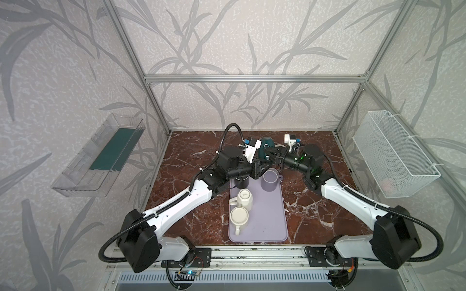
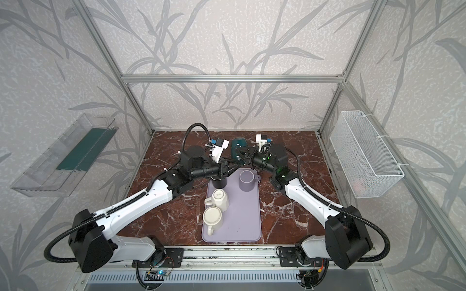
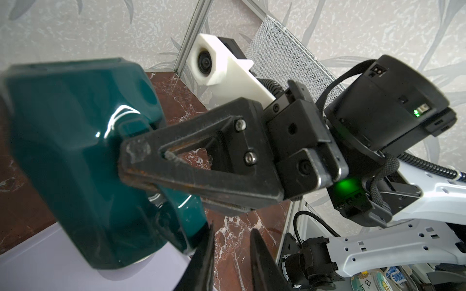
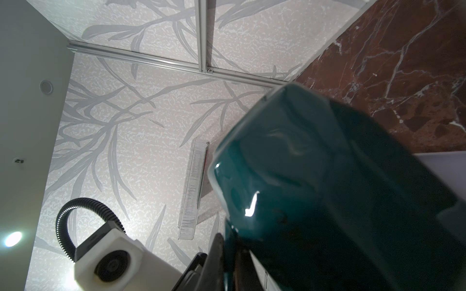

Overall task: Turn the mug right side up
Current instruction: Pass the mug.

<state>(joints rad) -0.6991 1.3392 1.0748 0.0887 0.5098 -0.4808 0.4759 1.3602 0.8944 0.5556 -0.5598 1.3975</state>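
In both top views the teal mug (image 1: pixel 267 145) is held above the tabletop (image 1: pixel 186 156), just above centre frame, past the upper end of the lilac mat (image 1: pixel 267 221). The right claw (image 3: pixel 135 161) is pressed together on the mug's handle. The left claw (image 3: pixel 232 259) stands slightly spread beside the mug's lower edge.

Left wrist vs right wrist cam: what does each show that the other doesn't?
Left wrist only: the whole right gripper clamped on the teal mug by its handle, the left gripper with jaws apart and nothing between them, the right wrist camera, the white mesh basket.
Right wrist only: the clear wall bin, the left wrist camera, a ceiling light.
Both: the teal mug up close, part of the right gripper, the red marble tabletop, the leaf-pattern walls.
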